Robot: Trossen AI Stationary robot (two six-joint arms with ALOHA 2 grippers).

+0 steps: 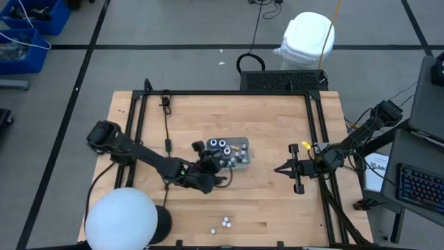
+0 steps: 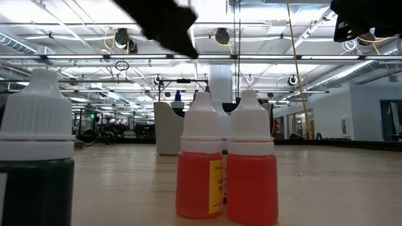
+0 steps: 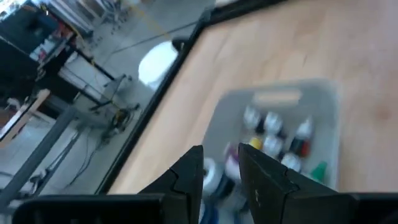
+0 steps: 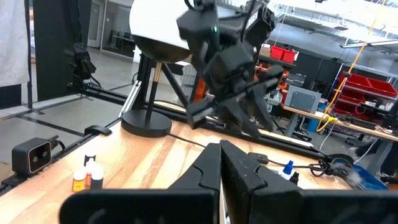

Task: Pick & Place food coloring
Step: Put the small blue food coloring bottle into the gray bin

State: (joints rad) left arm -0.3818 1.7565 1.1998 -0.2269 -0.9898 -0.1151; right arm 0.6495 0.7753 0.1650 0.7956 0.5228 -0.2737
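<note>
The left arm's fingers stand slightly parted, grasping nothing, just over the tray's 7 o'clock corner. In the tray, near the counter's centre, food-colouring bottles stand upright, caps up, packed close; red, yellow and green ones show in the left wrist view. Four more bottles stand loose at 6 o'clock near the counter's front edge, long axes vertical; the low view shows two red ones touching side by side and a dark one apart. The right arm's fingers are pressed together, empty, at 3 o'clock, well apart from the tray.
</note>
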